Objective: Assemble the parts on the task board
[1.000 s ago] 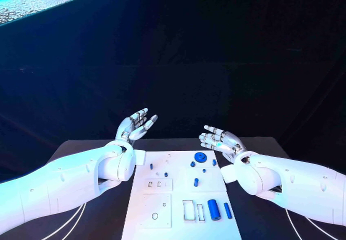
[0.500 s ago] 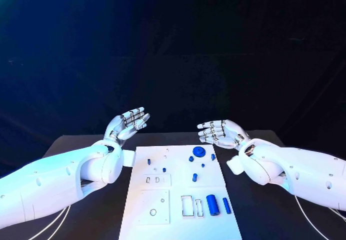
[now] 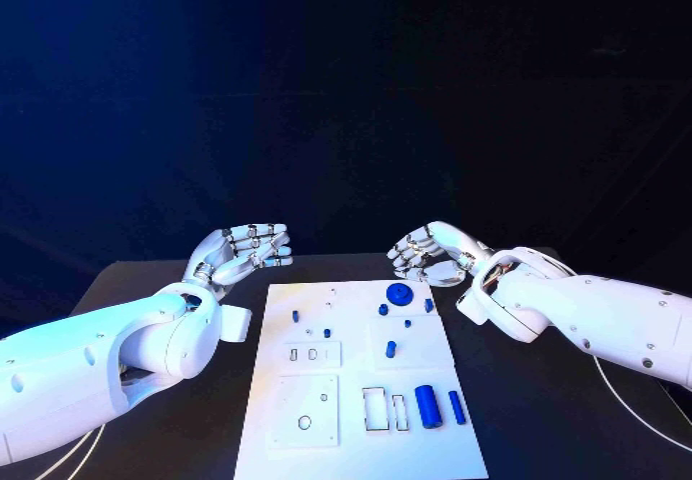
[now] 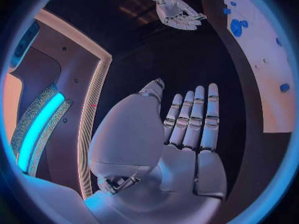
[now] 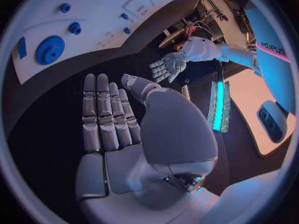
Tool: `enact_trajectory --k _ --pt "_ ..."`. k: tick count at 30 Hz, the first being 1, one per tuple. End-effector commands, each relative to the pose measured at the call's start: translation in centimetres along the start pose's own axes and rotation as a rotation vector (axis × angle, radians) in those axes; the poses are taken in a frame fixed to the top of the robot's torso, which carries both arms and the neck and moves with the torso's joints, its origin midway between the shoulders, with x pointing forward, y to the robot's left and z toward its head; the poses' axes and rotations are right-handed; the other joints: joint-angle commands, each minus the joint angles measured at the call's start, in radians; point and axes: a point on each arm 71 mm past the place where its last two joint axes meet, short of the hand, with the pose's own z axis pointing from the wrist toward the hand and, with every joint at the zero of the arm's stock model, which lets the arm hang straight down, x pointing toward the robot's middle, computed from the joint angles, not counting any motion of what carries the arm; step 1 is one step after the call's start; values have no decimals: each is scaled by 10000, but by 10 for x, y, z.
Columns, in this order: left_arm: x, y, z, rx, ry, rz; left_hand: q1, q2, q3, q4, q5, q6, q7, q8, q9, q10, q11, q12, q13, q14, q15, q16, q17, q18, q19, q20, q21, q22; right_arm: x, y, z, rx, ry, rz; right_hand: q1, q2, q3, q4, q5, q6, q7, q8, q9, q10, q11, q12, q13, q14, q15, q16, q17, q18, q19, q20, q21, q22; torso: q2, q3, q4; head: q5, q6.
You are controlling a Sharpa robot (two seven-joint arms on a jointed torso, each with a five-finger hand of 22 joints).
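The white task board (image 3: 353, 455) lies in the middle of the black table. On it are a blue gear (image 3: 400, 293) at the far end, a thick blue cylinder (image 3: 427, 405), a slim blue bar (image 3: 456, 406), a blue peg (image 3: 391, 349) and several small blue pieces. My left hand (image 3: 238, 250) hovers beyond the board's far left corner and holds nothing. My right hand (image 3: 433, 252) hovers beyond the far right corner, just past the gear, also holding nothing. The wrist views show the left hand (image 4: 181, 134) and the right hand (image 5: 118, 119) with fingers partly curled, beside the board (image 4: 264, 94) (image 5: 93, 5).
Bare black table (image 3: 562, 420) flanks the board on both sides. A thin white cable (image 3: 635, 410) runs over the table under my right arm, another (image 3: 80, 455) under my left. Rectangular slots (image 3: 375, 408) sit in the board's near part.
The camera view has shifted. The right hand has come down closer to the board's far end and turned, both hands' spread fingers drawing together. The parts on the board have not moved.
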Motion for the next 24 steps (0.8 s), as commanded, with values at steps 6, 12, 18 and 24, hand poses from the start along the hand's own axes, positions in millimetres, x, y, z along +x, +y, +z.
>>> enact_trajectory --k 6,12,18,24 --pt "7 -13 -18 -58 770 -228 280 -126 148 55 7 446 76 222 109 1084 -451 282 182 1139 -570 1884 1816 123 1256 -644 1091 493 12 9 9 30 1634 -3738 165 -145 -382 -115 375 691 -383 74 184 1071 -467 13 236 2321 -785 2144 2024 3 1151 -878 2962 1879 449 32 -3 -15 -17" --pt "12 -15 -21 -123 1048 -452 193 -172 403 79 -9 699 -34 279 159 1204 -555 125 156 820 -759 3506 3269 80 2021 -970 2587 1347 15 7 13 544 2107 -4650 -236 -425 -44 177 -57 675 -410 -145 320 529 -498 -52 322 2318 -724 3638 3388 24 1127 -798 3742 2535 593 19 101 -44 -98" --pt "20 -18 -24 -192 1426 -766 -45 -277 793 62 -18 812 -54 261 188 1361 -616 10 143 955 -862 4767 4228 86 1757 -1097 4234 2433 17 4 16 858 2085 -5216 -455 -803 259 637 -188 644 -466 -269 664 121 -459 -20 586 2594 -670 8015 7428 -666 2941 -730 7384 7409 719 7 181 -113 -115" --pt "23 -22 -25 -107 1540 -850 -136 -303 860 74 -29 819 -54 252 194 1385 -616 -6 147 920 -857 4886 4324 92 1585 -1083 4499 2622 20 3 18 1088 2113 -5532 -517 -926 43 832 -333 521 -451 -345 779 -182 -422 21 652 2586 -635 8925 8257 -785 3171 -670 8011 8275 792 13 203 -99 -143"
